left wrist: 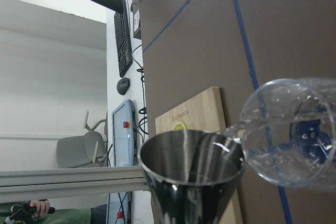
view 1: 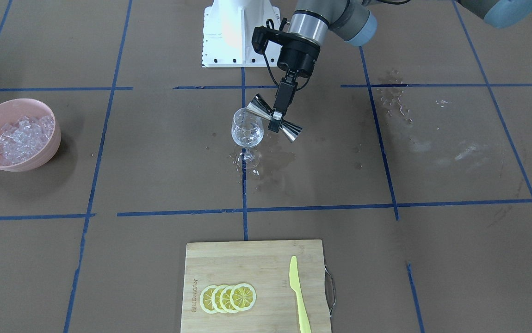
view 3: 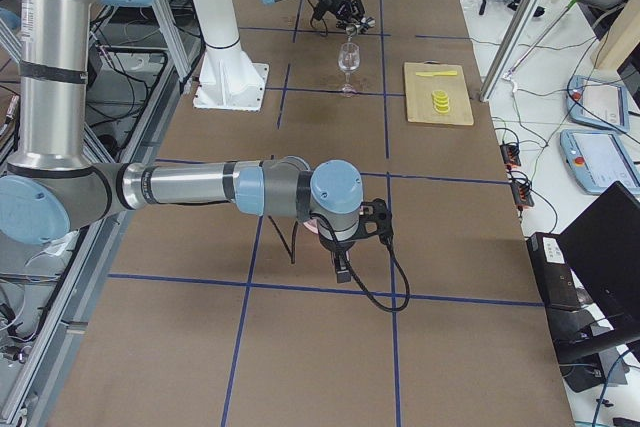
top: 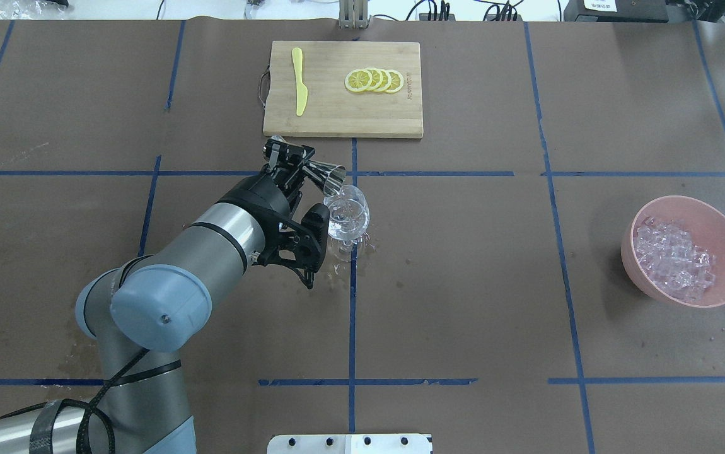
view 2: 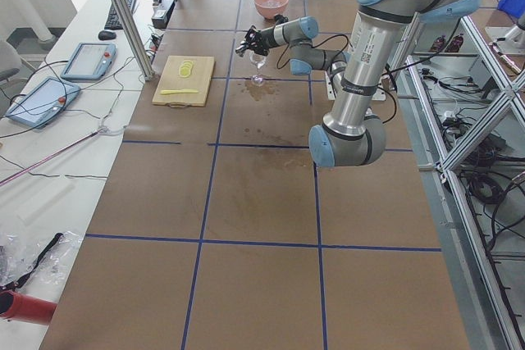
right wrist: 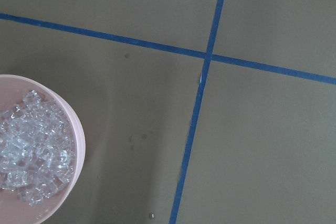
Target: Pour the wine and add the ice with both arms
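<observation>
My left gripper (view 1: 276, 121) is shut on the waist of a steel jigger (view 1: 273, 118) and holds it tilted, its mouth at the rim of the wine glass (view 1: 247, 132). In the left wrist view a thin clear stream of wine (left wrist: 233, 129) runs from the jigger (left wrist: 191, 156) into the glass (left wrist: 294, 135). The glass stands upright at the table's middle (top: 348, 217). Ice (view 1: 23, 136) fills a pink bowl (view 1: 39, 159); it also shows in the right wrist view (right wrist: 31, 161). My right gripper (view 3: 341, 269) hangs near the bowl; I cannot tell whether it is open.
A wet patch (view 1: 268, 169) spreads around the glass's foot. A bamboo cutting board (view 1: 247, 263) holds lemon slices (view 1: 229, 298) and a yellow knife (view 1: 298, 296). The white pedestal (view 1: 238, 32) stands behind the glass. Dried splash marks (view 1: 400, 104) lie toward my left.
</observation>
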Controlling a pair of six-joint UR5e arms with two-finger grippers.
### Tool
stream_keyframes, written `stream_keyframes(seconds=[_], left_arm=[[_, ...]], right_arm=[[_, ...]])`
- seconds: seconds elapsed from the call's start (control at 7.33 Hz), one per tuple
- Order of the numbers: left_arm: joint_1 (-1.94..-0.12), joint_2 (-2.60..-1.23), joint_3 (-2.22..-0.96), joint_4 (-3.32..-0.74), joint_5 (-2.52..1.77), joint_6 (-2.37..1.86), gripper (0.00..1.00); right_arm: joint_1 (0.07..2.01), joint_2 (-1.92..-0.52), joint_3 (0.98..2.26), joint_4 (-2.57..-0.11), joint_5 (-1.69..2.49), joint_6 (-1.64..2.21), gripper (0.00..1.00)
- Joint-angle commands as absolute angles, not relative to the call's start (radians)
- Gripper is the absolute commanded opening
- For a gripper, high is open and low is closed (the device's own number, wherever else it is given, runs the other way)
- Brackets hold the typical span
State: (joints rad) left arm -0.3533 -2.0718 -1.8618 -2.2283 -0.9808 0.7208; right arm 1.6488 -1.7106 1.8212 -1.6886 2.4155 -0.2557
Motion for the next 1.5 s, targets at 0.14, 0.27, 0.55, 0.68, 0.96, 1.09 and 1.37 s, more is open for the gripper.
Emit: stream_keyframes(seconds=[0.14, 0.27, 0.55, 0.68, 0.96, 1.09, 1.37], left_arm=[[-0.353, -2.106, -1.864, -2.160, -0.939, 0.794, 0.00], [-0.354, -2.105, -1.862, -2.158, -0.936, 0.814, 0.00], [-0.351, -2.103, -1.856, -2.158, -0.897, 0.842, 0.00], [-0.351, -2.105, -1.856, -2.158, -0.896, 0.883, 0.00], [-0.336, -2.106, -1.853, -2.180, -0.893, 0.849, 0.00], [-0.334, -2.092, -1.848, -2.245, -0.868, 0.693, 0.00], [-0.334, -2.010, -1.862, -2.360, -0.870, 0.452, 0.00]], right_arm=[[1.661, -1.718, 1.821, -1.689, 2.416, -0.256, 1.00], [1.663, -1.720, 1.821, -1.689, 2.416, -0.256, 1.00], [1.670, -1.726, 1.819, -1.689, 2.416, -0.255, 1.00], [1.677, -1.729, 1.819, -1.689, 2.416, -0.255, 1.00], [1.678, -1.732, 1.819, -1.689, 2.416, -0.250, 1.00], [1.681, -1.732, 1.816, -1.689, 2.419, -0.249, 1.00], [1.689, -1.735, 1.812, -1.689, 2.430, -0.249, 1.00]])
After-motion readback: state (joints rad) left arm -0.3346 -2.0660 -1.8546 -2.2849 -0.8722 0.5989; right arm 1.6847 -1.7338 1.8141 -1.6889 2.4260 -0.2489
